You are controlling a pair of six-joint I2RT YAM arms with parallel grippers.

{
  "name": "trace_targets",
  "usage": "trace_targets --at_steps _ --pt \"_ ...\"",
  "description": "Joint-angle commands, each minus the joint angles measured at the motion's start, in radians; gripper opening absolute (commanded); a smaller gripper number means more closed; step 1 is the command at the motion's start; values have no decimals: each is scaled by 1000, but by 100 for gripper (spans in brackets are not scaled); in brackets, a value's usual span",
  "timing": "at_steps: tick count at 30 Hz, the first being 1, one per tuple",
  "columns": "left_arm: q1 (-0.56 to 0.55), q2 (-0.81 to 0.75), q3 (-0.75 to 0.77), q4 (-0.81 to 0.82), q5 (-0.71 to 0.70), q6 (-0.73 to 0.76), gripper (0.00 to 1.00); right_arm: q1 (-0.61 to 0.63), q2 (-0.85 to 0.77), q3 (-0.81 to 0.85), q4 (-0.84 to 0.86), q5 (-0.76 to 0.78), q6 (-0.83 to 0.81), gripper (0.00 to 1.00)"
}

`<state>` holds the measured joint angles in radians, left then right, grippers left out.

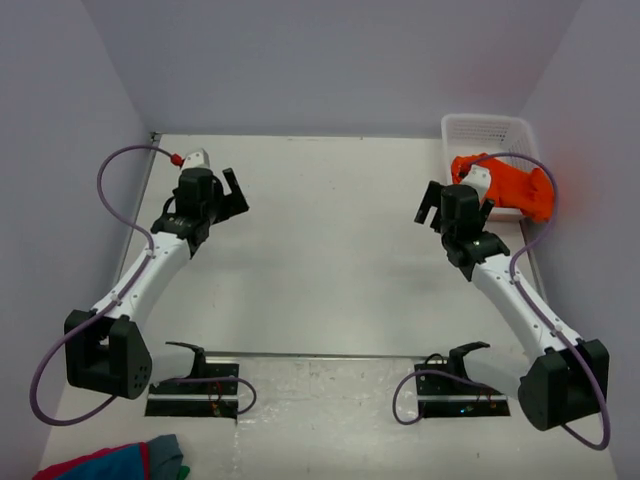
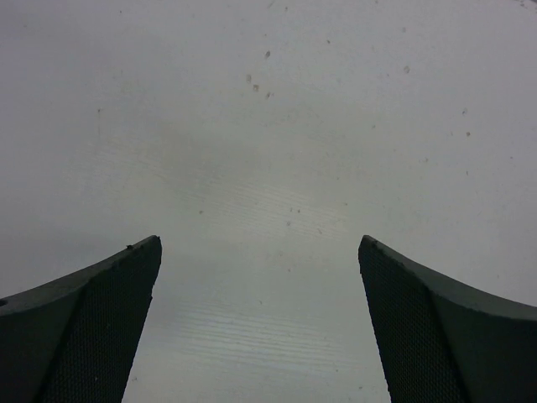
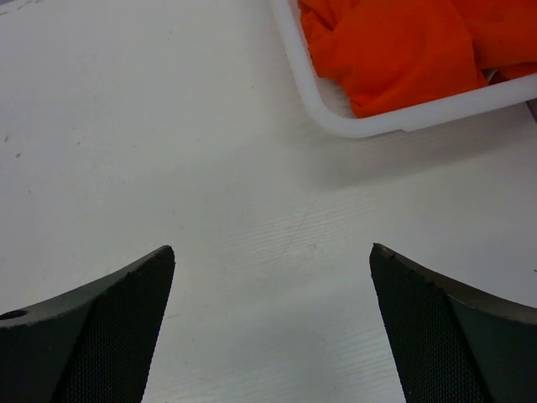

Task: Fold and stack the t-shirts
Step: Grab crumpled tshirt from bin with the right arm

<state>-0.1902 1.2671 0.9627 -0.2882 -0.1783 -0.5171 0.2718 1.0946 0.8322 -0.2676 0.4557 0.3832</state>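
Note:
A crumpled bright orange t-shirt lies in a white plastic basket at the table's far right; the right wrist view shows the same t-shirt spilling toward the basket's near rim. My right gripper hangs open just left of the basket, nothing between its fingers. My left gripper is open over bare table at the far left, well away from the cloth, its fingers spread wide.
A red, blue and grey cloth bundle lies at the near left corner, beside the left arm's base. Two black mounts sit along the near edge. Grey walls close in the table on three sides.

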Motion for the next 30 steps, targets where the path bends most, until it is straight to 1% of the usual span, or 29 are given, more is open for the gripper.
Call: trace_targets --at_steps 1,4,5,7,8,9,10,11,12,13,14,16,18,19,20,22,26,30 --pt "3 5 45 -52 10 -18 100 -16 59 85 -35 81 40 99" --pt "1 -9 44 -58 23 -37 100 -45 97 149 -35 129 20 99" --pt "0 -14 39 -58 33 -47 100 -60 144 172 -38 129 -3 99" --pt "-8 -21 34 -58 63 -55 100 -127 210 276 -85 92 -7 99" --pt "-9 -23 28 -57 72 -63 100 -147 252 362 -146 93 -15 99" --pt "-12 -31 24 -55 85 -66 100 -182 339 408 -177 98 -18 99" --pt "-17 -37 16 -46 105 -66 100 -196 382 448 -206 118 -21 99" --pt "-20 -43 -1 -42 108 -67 100 -209 421 482 -216 120 -39 99" --pt "-22 -60 -13 -39 115 -69 100 -233 497 540 -216 112 -53 99" --pt "-23 -70 -33 -31 122 -72 100 -247 537 576 -226 69 -81 99" --pt "-23 -80 -42 -25 128 -73 100 -256 575 640 -248 60 -90 99" --pt "-23 -110 -59 -19 132 -66 100 -270 678 688 -251 31 -119 99" --pt "-23 -130 -64 -22 129 -57 100 -319 741 769 -272 -8 -132 99" --pt "-23 -136 -65 -23 129 -52 100 -330 810 803 -289 -15 -136 99" --pt "-23 -141 -65 -26 131 -52 100 -336 839 871 -321 -28 -142 99" --pt "-28 -146 -67 -43 135 -55 100 -352 914 918 -326 -12 -182 99" --pt "-49 -92 -64 -57 120 -50 100 -397 1011 1066 -384 8 -234 99" --pt "-54 -68 -64 -55 135 -52 100 -451 1028 1084 -395 -23 -242 99"
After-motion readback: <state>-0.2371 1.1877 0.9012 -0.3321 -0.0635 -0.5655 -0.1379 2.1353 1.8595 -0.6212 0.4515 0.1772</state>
